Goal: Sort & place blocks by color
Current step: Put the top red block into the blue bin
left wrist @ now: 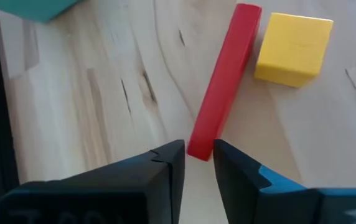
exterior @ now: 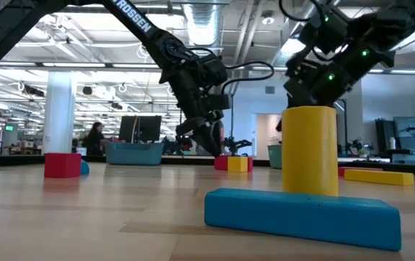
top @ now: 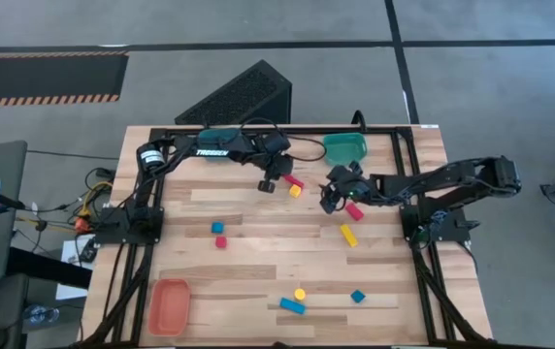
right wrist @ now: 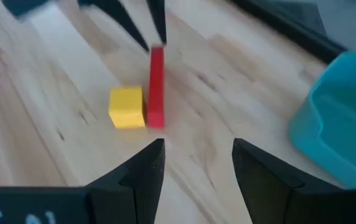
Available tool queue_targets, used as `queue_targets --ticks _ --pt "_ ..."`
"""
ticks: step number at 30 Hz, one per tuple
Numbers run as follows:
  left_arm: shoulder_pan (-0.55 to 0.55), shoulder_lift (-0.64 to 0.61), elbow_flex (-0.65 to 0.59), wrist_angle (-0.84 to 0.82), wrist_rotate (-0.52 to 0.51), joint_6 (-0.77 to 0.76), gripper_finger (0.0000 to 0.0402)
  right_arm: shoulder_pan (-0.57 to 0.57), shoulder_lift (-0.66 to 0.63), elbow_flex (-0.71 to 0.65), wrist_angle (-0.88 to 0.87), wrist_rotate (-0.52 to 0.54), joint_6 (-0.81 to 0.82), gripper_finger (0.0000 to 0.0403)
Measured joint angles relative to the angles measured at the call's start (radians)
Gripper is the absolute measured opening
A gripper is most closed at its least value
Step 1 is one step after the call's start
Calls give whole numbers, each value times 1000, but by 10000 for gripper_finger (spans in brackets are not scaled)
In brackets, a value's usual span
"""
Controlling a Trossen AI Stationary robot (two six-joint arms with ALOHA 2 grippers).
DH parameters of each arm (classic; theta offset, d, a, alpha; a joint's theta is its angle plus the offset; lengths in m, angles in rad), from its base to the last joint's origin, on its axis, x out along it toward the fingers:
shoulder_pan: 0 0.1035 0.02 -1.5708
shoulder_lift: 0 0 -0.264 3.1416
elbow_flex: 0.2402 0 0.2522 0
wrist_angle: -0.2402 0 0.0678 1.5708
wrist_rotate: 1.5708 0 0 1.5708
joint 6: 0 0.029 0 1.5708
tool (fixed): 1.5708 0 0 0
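Left gripper [left wrist: 196,163] is down at the near end of the red bar [left wrist: 223,81], its fingers narrowed to a slim gap with that end just at the tips; whether they have bitten yet I cannot tell, but it reads as lining up along the bar's narrow width for a pinch; the yellow cube [left wrist: 294,48] sits just beside the bar's far end, so coming in at the free end looks like the way to avoid nudging it. From above, the left arm reaches out from its base across the back of the table, wrist tipped down over that pair, near the teal bin [top: 345,147]. Right gripper [right wrist: 193,163] hovers close by with fingers spread wide and nothing between them, pointed toward the same bar and cube. Other blocks lie scattered, some close together; the orange bin [top: 171,305] waits at the front corner, apparently empty; sorting looks barely begun.
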Motion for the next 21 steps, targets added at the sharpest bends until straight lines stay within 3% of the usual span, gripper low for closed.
queue_targets --ticks 14,21 --pt "-4 0 -11 40 64 125 116 -50 192 0 148 -111 -1 143" --pt "3 0 -20 49 70 91 126 -89 266 3 295 -185 14 68"
